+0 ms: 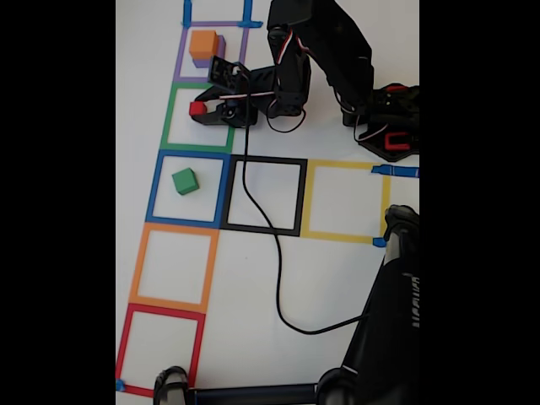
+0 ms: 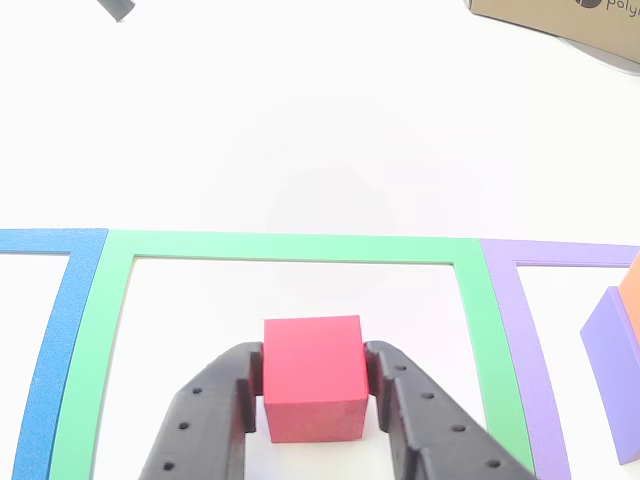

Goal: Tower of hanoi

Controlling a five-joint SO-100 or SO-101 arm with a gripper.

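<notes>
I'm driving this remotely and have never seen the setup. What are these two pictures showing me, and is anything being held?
The machine is a small black robot arm on a white table marked with coloured tape squares. The fixed view looks down on everything; the other view sits just behind the claw. The claw is shut on the small red cube inside the green tape square. The small green cube lies in the blue tape square. The orange cube sits on the purple cube in the purple tape square.

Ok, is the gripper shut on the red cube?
Shut: the gripper has both fingers pressed against the red cube's sides, inside the green square outline.
</notes>
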